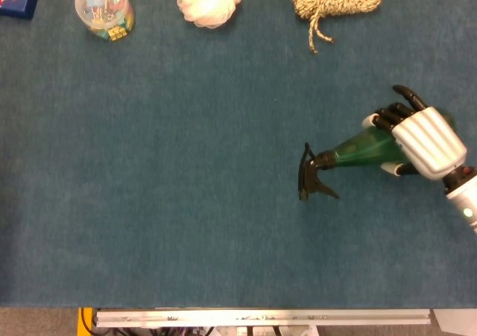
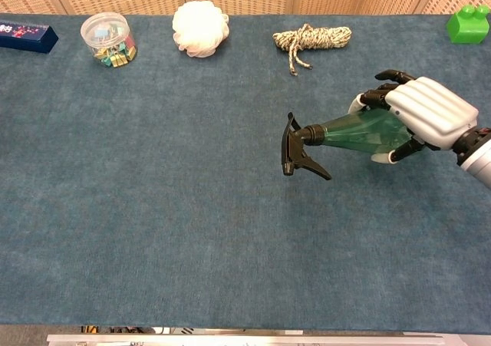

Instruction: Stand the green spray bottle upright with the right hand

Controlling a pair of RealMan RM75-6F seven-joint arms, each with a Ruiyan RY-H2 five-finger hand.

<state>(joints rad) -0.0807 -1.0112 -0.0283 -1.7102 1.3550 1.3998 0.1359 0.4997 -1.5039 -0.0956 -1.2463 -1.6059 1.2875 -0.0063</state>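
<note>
Far left on the blue surface (image 2: 153, 231), a dark blue box (image 2: 28, 35) is lying at the back edge, with a clear tub of clips (image 2: 107, 40) just to its right. A white mesh puff (image 2: 200, 28) is sitting further along the back, then a coil of speckled rope (image 2: 311, 37). Mid-right, the green spray bottle (image 2: 354, 131) is lying close to horizontal, its black trigger head (image 2: 296, 150) pointing left and appearing lifted off the cloth in the chest view, though contact cannot be ruled out. The right hand (image 2: 420, 116) is wrapping the bottle's wide body from above, fingers (image 1: 390, 115) curling over the far side and thumb under the near side, so it is clamped on the bottle. A green block (image 2: 468, 22) is sitting at the far-right back corner. The left hand is not showing in either view. Judgement: the tipping-up step is under way, grasp secured, bottle not yet vertical. Next move probably calls for rotating the wrist so the base swings down toward the surface, then lowering until the base is sitting flat before loosening the fingers; slipping in the grip looks like the main risk.
</note>
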